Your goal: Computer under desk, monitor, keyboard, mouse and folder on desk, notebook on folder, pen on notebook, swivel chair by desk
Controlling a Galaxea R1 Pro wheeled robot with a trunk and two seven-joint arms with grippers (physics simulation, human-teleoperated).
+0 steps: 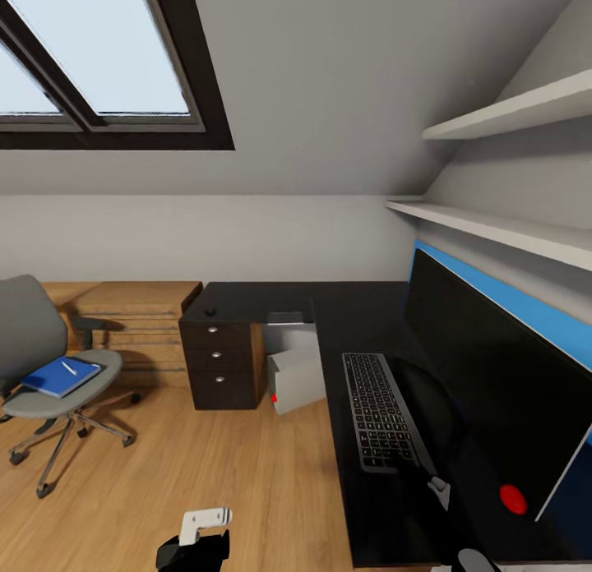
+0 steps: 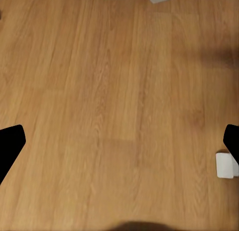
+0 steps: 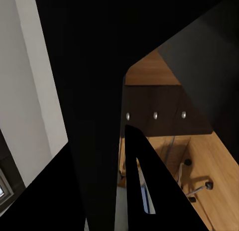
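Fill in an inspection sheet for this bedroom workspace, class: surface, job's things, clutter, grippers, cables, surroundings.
Surface: black desk, mostly bare at the far end.
Job's things: keyboard lies before the monitor; mouse sits at the desk's far corner; computer stands under the desk; blue folder with a pen lies on the swivel chair.
Clutter: nothing seen.
Grippers: left gripper open over wooden floor; right one cannot be judged.
Cables: nothing seen.
Surroundings: skylight, wall shelves.

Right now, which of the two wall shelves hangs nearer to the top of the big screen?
The lower shelf, the longer white board running just above the blue wall panel behind the monitor. The upper shelf sits higher on the sloped ceiling.
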